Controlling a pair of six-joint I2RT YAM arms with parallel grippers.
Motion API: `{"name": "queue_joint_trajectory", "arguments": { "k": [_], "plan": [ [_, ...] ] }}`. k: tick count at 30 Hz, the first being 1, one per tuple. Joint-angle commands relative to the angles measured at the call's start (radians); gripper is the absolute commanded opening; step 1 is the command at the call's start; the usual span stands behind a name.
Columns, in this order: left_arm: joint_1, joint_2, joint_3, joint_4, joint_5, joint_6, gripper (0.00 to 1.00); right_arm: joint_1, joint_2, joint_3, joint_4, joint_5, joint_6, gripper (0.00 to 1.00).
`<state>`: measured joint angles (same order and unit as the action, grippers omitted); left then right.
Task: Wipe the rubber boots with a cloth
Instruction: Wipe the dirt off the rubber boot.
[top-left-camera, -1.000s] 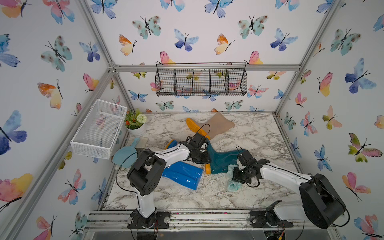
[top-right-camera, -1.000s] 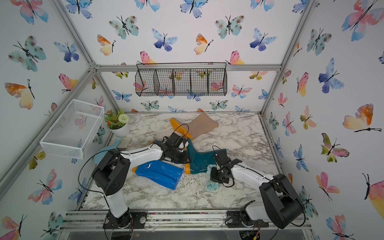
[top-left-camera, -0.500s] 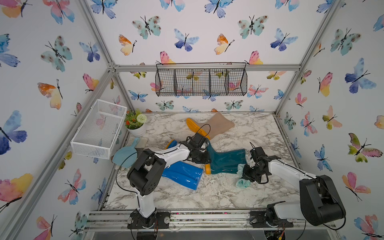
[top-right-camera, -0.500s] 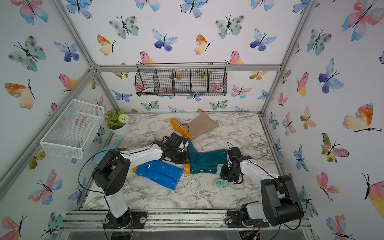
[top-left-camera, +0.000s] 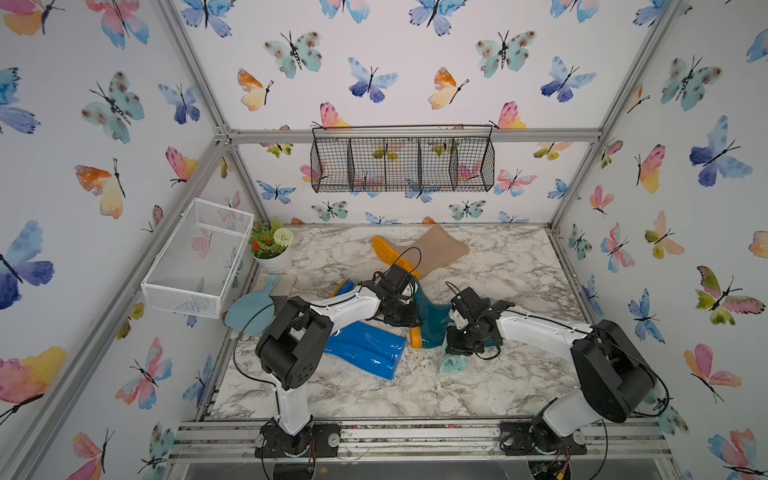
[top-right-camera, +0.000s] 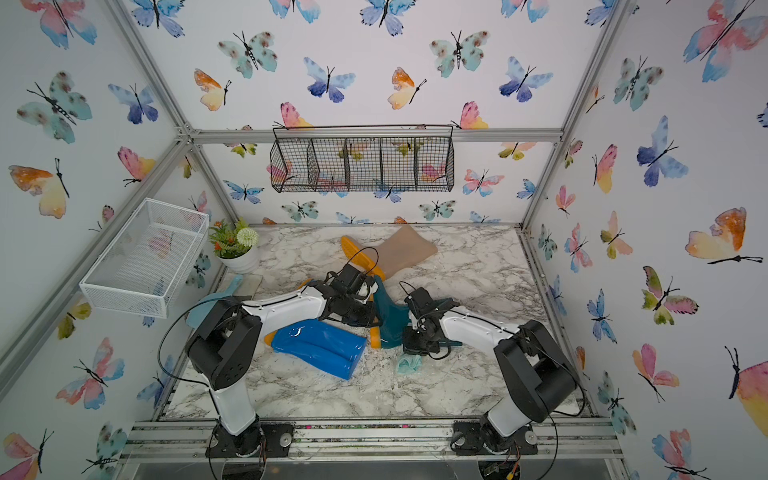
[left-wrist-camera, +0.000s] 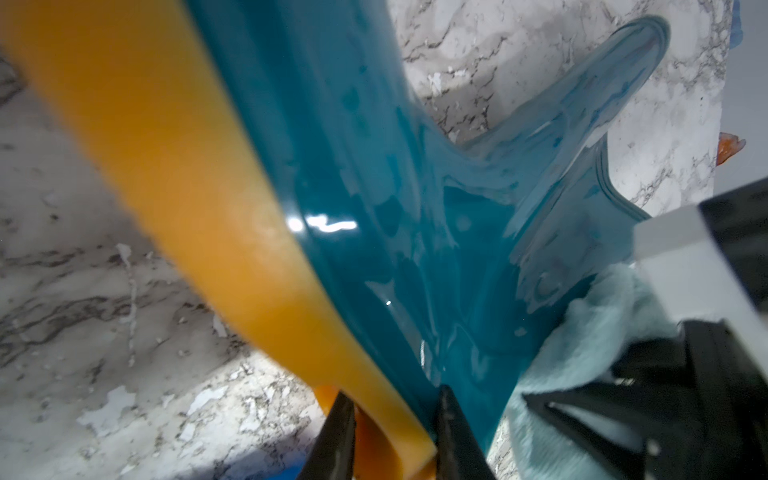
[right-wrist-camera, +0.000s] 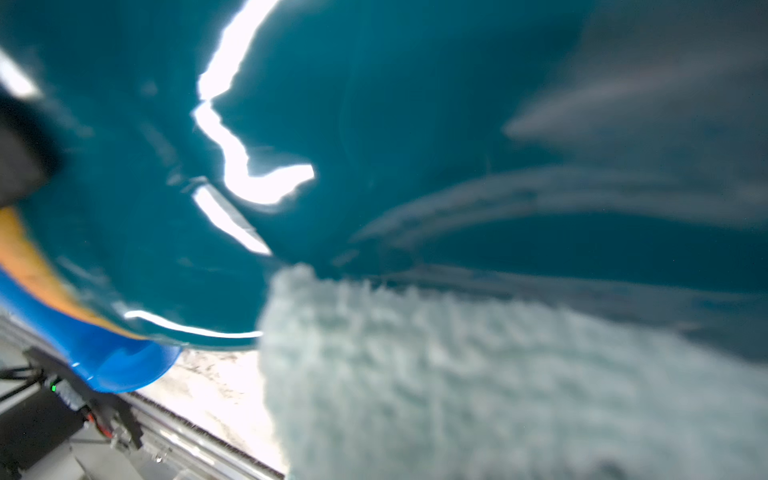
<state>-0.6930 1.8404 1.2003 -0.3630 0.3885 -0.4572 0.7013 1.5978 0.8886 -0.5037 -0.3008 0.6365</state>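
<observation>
Teal boot (top-left-camera: 433, 320) on side, shaft rightward, sole leftward | left jaws pinch sole | right jaws closed on cloth (top-left-camera: 453, 363)

Aqua cloth (top-left-camera: 454, 365) touches the teal boot (top-left-camera: 434, 324) beside the flat blue boot (top-left-camera: 365, 349); beige boot (top-left-camera: 440, 249) lies behind

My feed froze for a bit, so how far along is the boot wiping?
Done: nothing I can confirm; no boot shows clear signs of wiping. In hand: the left gripper pinches the dark teal boot by its orange sole, while the right gripper, shut on the cloth, holds it against that boot's shaft. Left: the blue boot and the beige boot, with no gripper on them.
</observation>
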Motion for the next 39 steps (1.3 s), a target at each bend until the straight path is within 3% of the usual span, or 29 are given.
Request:
{"name": "queue_joint_trajectory", "arguments": {
  "k": [1, 5, 9, 14, 16, 18, 22, 28, 33, 39],
  "plan": [
    [-0.016, 0.060, 0.008, 0.043, 0.038, 0.069, 0.00, 0.048, 0.023, 0.074, 0.142, -0.068, -0.042, 0.02],
    [-0.016, 0.046, 0.030, -0.005, -0.005, 0.126, 0.01, 0.014, -0.083, 0.068, 0.114, 0.029, -0.073, 0.02],
    [-0.013, -0.044, 0.014, -0.011, -0.061, 0.149, 0.12, -0.145, -0.194, 0.060, 0.119, 0.054, -0.046, 0.02],
    [-0.006, -0.185, -0.145, 0.182, 0.005, 0.024, 0.49, -0.241, -0.113, 0.179, 0.132, 0.085, -0.038, 0.02],
    [-0.005, -0.223, -0.237, 0.307, 0.043, -0.067, 0.59, -0.243, -0.016, 0.275, 0.125, 0.066, -0.024, 0.02],
    [-0.006, -0.224, -0.311, 0.420, 0.084, -0.148, 0.61, -0.243, 0.074, 0.356, 0.121, 0.032, 0.001, 0.02],
    [-0.007, -0.154, -0.323, 0.439, 0.138, -0.175, 0.53, -0.243, 0.214, 0.457, 0.188, -0.042, 0.046, 0.02],
    [-0.007, -0.155, -0.308, 0.344, 0.033, -0.109, 0.34, -0.241, 0.315, 0.477, 0.238, -0.117, 0.053, 0.02],
    [-0.007, -0.131, -0.279, 0.281, 0.002, -0.049, 0.16, -0.237, 0.214, 0.269, 0.255, -0.140, 0.010, 0.02],
    [-0.005, -0.133, -0.269, 0.232, -0.020, 0.026, 0.07, -0.219, -0.006, -0.035, 0.290, -0.162, 0.029, 0.02]
  ]
}}
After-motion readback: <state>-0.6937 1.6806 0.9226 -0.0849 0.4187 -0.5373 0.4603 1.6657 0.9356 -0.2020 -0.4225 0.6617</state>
